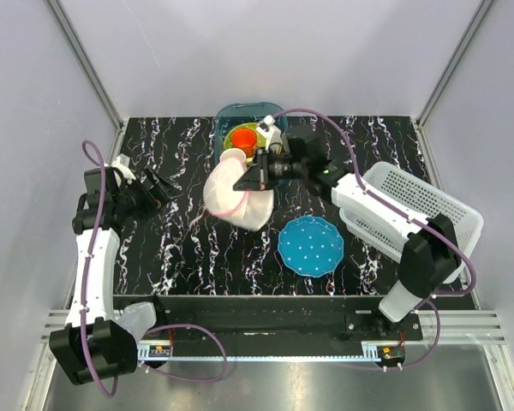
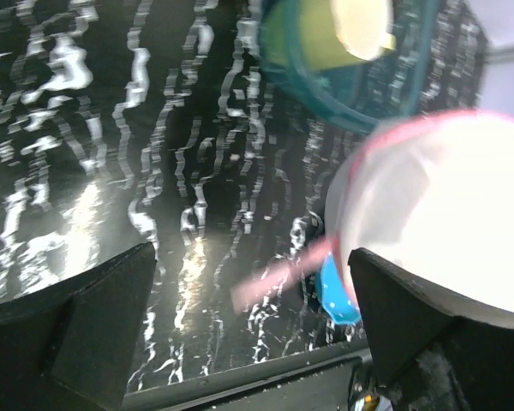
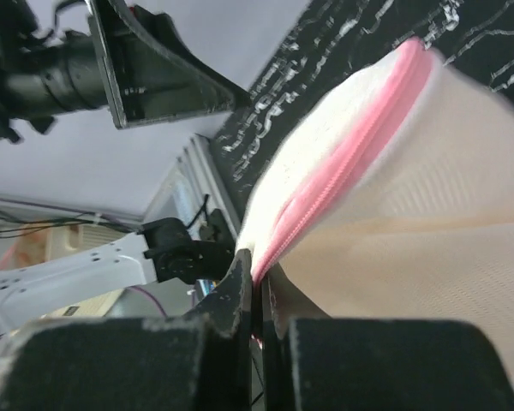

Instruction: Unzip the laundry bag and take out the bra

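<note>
- Nearest you, the blue dotted plate [image 1: 310,246] lies on the marble table [image 1: 180,257], just right of the laundry bag [image 1: 236,204]. There is bare tabletop to the bag's left and front.
- Your left gripper [image 1: 161,188] hovers left of the bag with its fingers spread wide and nothing between them. Its wrist view and the top view show a pink strip [image 2: 274,281] poking out from the bag's base.
- Your right gripper [image 1: 242,181] sits on top of the bag. Only its wrist view shows the fingers [image 3: 227,304] pinched onto the pink zipper trim [image 3: 343,163].
- A beige tint shows through the mesh there; you cannot tell whether it is the bra.
- The white basket [image 1: 420,205] crowds the right edge, and the teal bin [image 1: 240,114] sits just behind the bag.
</note>
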